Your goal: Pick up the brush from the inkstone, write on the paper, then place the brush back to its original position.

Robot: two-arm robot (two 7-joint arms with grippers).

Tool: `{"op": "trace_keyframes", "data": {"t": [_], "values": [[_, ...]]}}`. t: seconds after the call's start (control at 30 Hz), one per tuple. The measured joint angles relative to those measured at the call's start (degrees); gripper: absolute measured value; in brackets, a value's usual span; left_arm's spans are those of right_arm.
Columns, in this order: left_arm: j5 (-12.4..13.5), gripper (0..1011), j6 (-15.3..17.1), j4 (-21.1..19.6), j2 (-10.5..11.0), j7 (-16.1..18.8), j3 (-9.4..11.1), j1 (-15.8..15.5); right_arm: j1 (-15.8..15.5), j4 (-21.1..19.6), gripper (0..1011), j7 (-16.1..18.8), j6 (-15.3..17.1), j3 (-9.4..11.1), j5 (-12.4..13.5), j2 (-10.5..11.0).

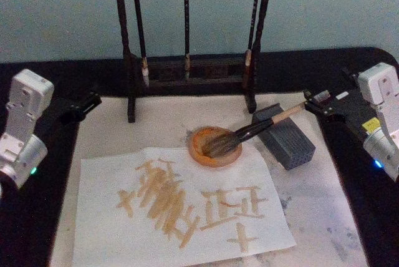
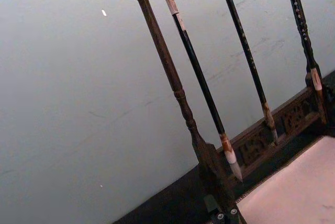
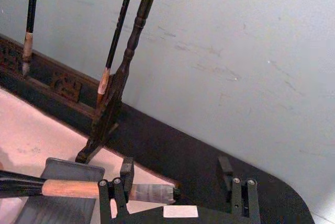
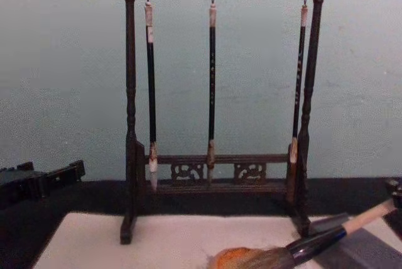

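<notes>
bristles of the brush (image 1: pixel 249 133) were found resting in the orange inkstone (image 1: pixel 198 155), while its pale handle was propped across a grey block (image 1: pixel 290 148) and pointed toward the right side of the surface (image 1: pixel 37 217). the right claw (image 3: pixel 175 171) was held spread around the whitish handle end, which lay close beside one finger and well apart from the other; nothing was pinched. the paper (image 1: pixel 100 229) lay flat in front of the inkstone and was already marked with tan strokes, so it could not be settled whether a grip was to be taken or the claw drawn clear. for a grip, the claw would best be centred on the handle first, so that both fingers met it together; otherwise the handle was likely to be pushed sideways off the block and the bristles dragged from the inkstone. for a withdrawal, a straight pull along the handle's line was judged safest. the left claw (image 1: pixel 87 103) was parked at the surface's left edge; it was open and empty.
</notes>
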Motion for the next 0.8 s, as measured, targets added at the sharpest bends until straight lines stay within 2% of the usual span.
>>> {"op": "trace_keyframes", "data": {"t": [0.8], "values": [[0.00, 1002, 0.00, 0.00, 0.00, 0.00, 0.00, 0.00, 0.00, 0.00, 1008, 0.00, 0.00, 0.00, 0.00, 0.00]]}}
